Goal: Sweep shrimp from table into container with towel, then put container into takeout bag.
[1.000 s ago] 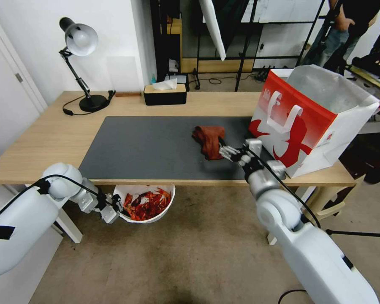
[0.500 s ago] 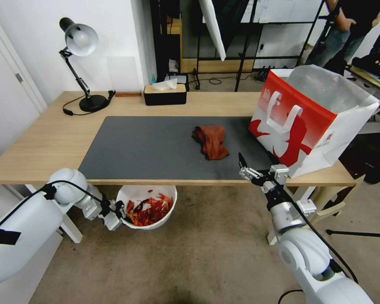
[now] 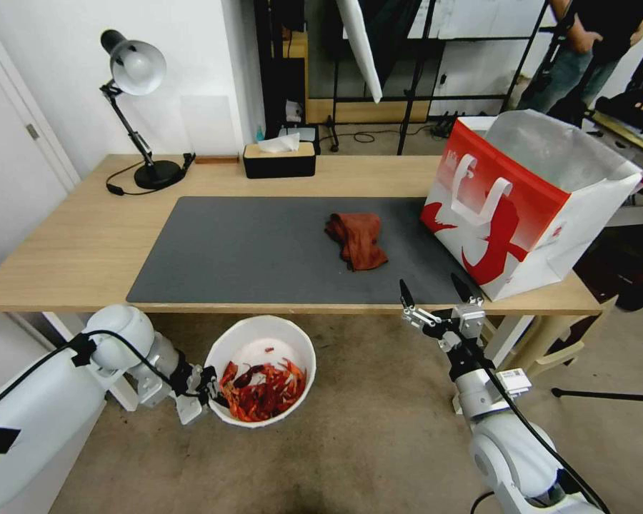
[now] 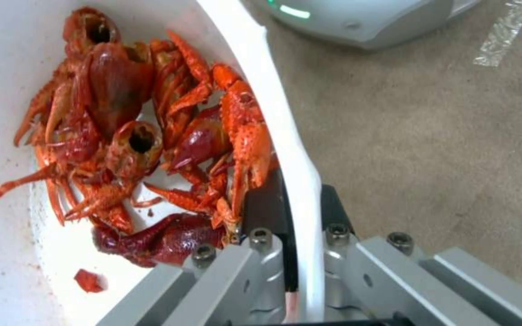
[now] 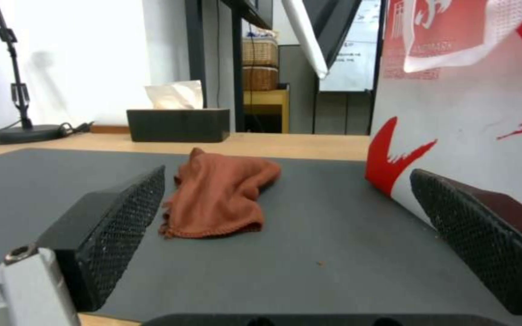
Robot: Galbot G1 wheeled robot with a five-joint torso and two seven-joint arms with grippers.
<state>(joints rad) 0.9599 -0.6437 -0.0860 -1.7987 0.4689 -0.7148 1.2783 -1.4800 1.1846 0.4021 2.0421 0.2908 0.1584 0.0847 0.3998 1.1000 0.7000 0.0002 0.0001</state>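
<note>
Shrimp (image 3: 263, 390): heap of red-orange pieces lying inside the container (image 3: 264, 343), gathered toward its nearer side; one stray piece sits apart on the bare white floor of the bowl.

Container: round white bowl, held in the air below and in front of the table's (image 3: 71, 243) front edge, over the carpet, roughly under the left part of the mat (image 3: 250, 250). Rim is pinched by the left gripper (image 3: 206, 389); the left wrist view shows one finger (image 4: 264, 206) inside the wall, touching the shrimp, and the other outside it, jaws closed onto the rim.

Right gripper (image 3: 434, 293): just off the table's front edge toward the right end, fingers spread wide and holding nothing; in the right wrist view its textured pads (image 5: 122, 222) frame the towel from a distance.

Towel (image 3: 357, 239): rust-brown cloth, crumpled, lying on the mat right of its centre, near the takeout bag (image 3: 529, 207) but apart from it.

Takeout bag: red and white, upright with mouth open, silvery lining visible, standing at the table's right end with one corner on the mat.

Tissue box (image 3: 278, 158): black, at the back edge.

Desk lamp (image 3: 137, 107): at the back left corner.
</note>
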